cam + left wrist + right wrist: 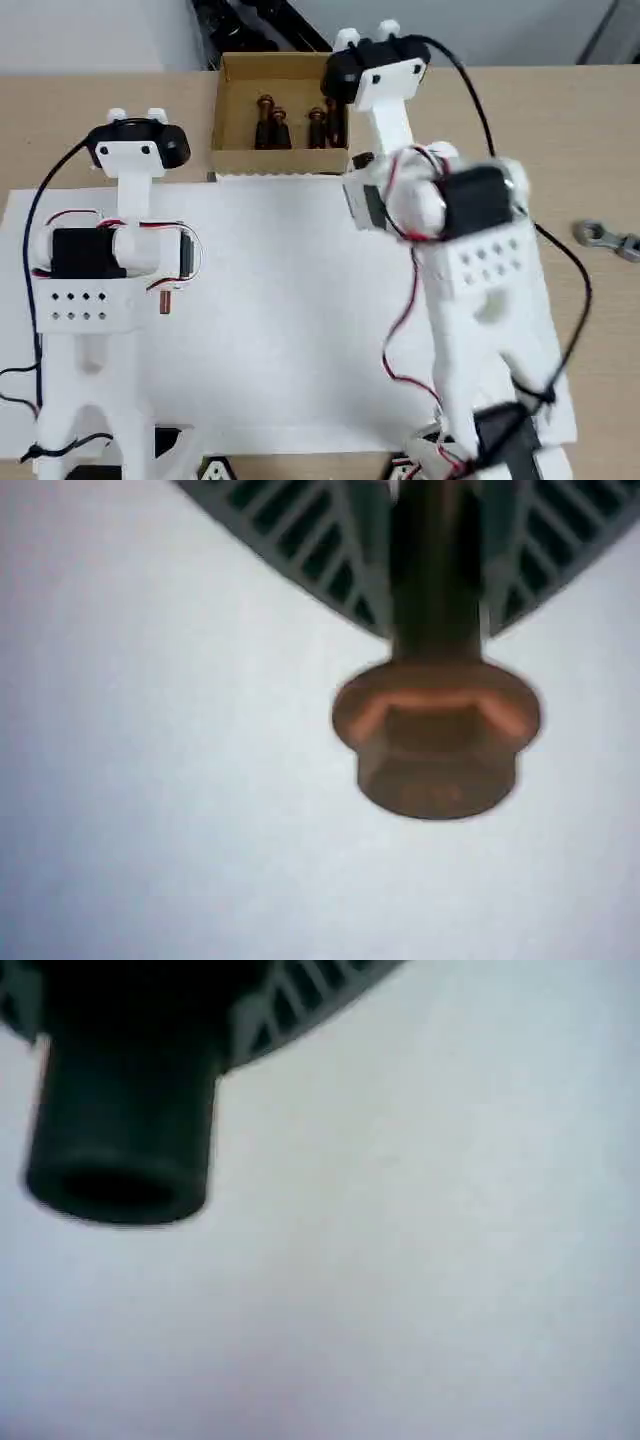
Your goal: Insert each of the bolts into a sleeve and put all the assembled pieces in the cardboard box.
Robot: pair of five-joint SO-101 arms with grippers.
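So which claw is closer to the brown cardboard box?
The right one. The right claw, holding a black round sleeve, hangs beside a near corner of the brown cardboard box. The left claw, holding a copper-coloured bolt, sits farther away over the white sheet.

Copper-brown bolt (435, 740), black sleeve (120, 1130), tan cardboard box (232, 100), white sheet (280, 300) over a pale wood-coloured table (590, 130), white arms (490, 270) with black motors (475, 200)
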